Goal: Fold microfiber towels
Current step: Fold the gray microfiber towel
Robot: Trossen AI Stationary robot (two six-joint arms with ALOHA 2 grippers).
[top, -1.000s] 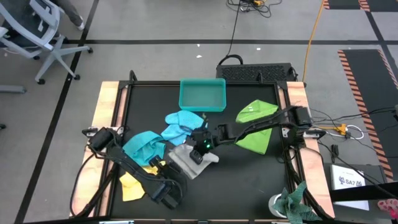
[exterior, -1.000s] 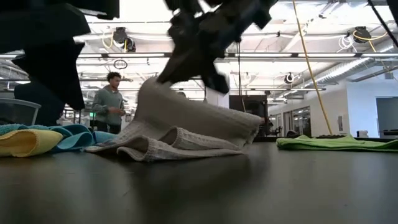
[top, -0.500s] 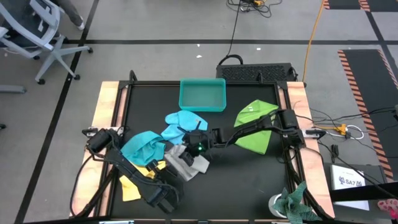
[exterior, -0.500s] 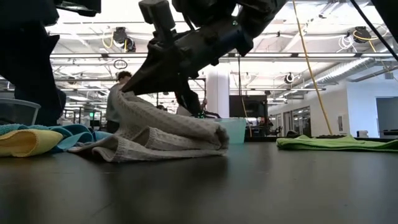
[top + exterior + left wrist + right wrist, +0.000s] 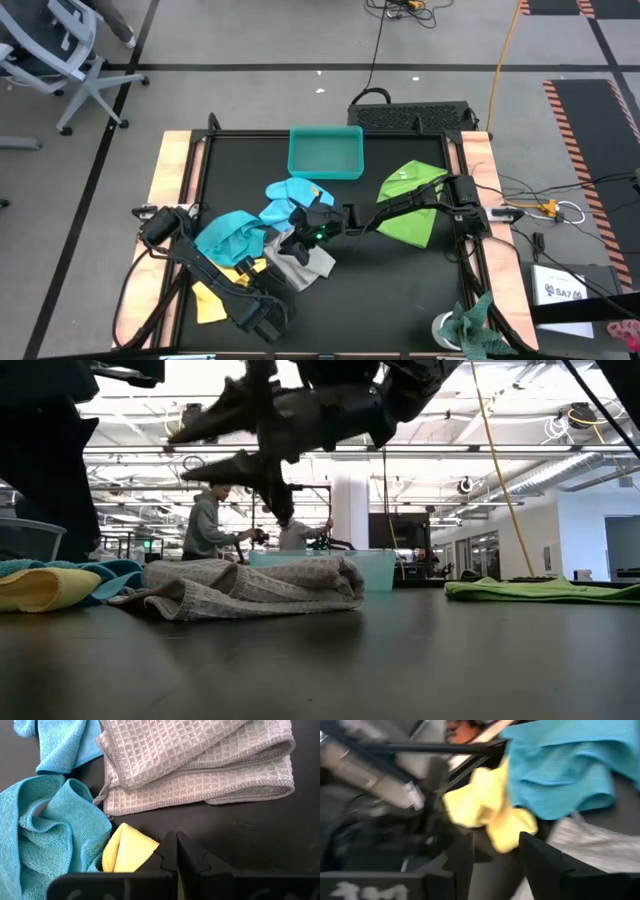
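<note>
The pale grey towel (image 5: 245,586) has just been released by the right end effector (image 5: 215,445), now parted above it; it lies folded mid-desk. The left end effector (image 5: 176,851) is clenched nearby. This fold is judged complete.

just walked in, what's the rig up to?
Folding towels. The right gripper hangs open just above the grey towel, which lies folded mid-table, nothing in its jaws. The left gripper is shut and empty, low at the near side by the yellow towel and the turquoise towel. A light blue towel lies crumpled and unfolded, and a green towel lies flat.
</note>
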